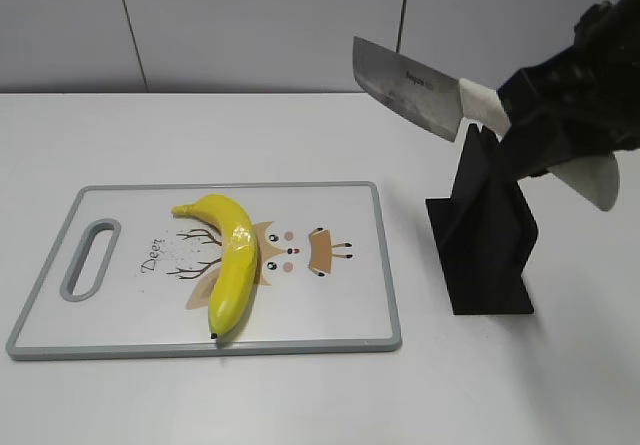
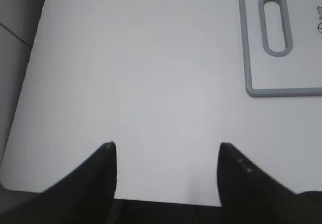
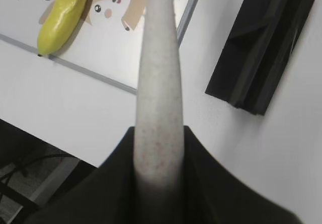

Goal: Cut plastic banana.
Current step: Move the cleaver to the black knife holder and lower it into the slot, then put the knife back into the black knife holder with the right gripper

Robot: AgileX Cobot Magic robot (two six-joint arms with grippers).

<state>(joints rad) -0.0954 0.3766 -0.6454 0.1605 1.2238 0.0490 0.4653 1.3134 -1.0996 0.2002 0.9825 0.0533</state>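
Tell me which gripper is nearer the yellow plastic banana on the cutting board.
Probably right. The right gripper, clamping a cleaver handle, is raised beyond the board's right edge from the yellow plastic banana. The left gripper hovers open off the board's handle-hole end.

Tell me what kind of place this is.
Probably a lab test bench staged as a kitchen counter, not a real kitchen: a bare white table against plain panels, a cutting board with a toy banana, and a black knife stand.
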